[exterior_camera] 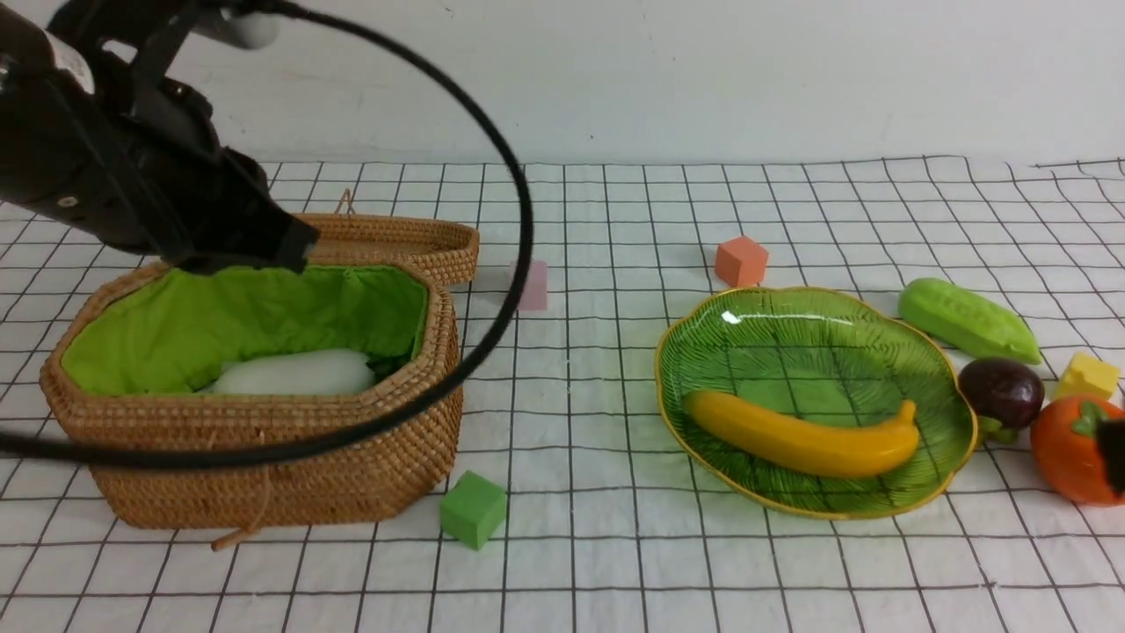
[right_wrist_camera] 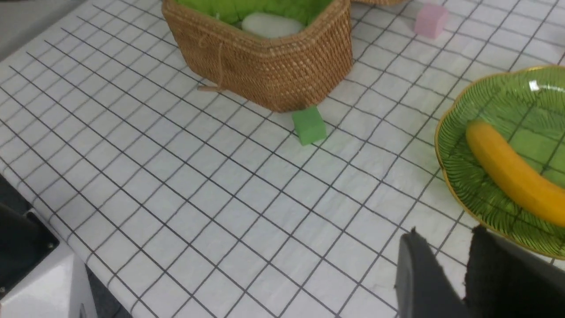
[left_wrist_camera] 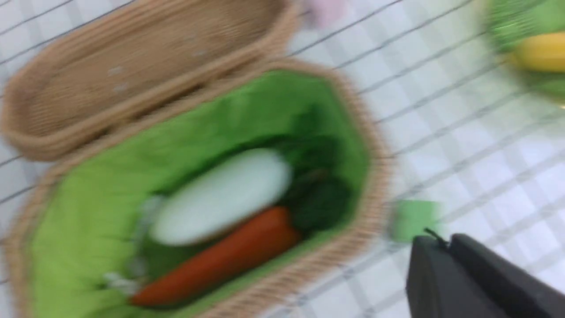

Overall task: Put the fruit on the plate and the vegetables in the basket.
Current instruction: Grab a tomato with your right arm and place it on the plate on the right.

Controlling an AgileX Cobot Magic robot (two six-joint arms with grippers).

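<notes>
The wicker basket (exterior_camera: 264,475) stands at the left with its lid folded back. The white radish (exterior_camera: 294,374) lies inside it. The left wrist view, which is blurred, shows the radish (left_wrist_camera: 220,196) and the orange carrot (left_wrist_camera: 220,258) side by side in the basket (left_wrist_camera: 309,265). My left gripper (exterior_camera: 294,244) hangs above the basket's far rim, shut and empty (left_wrist_camera: 441,242). The banana (exterior_camera: 800,435) lies on the green plate (exterior_camera: 791,325). The cucumber (exterior_camera: 967,318), mangosteen (exterior_camera: 1000,391) and persimmon (exterior_camera: 1068,448) lie on the cloth right of the plate. My right gripper (right_wrist_camera: 443,232) is open and empty high above the table.
Foam cubes lie around: green (exterior_camera: 473,508) at the basket's front corner, pink (exterior_camera: 533,285) behind the basket, orange (exterior_camera: 741,261) behind the plate, yellow (exterior_camera: 1088,376) behind the persimmon. The left arm's black cable (exterior_camera: 518,264) loops in front of the basket.
</notes>
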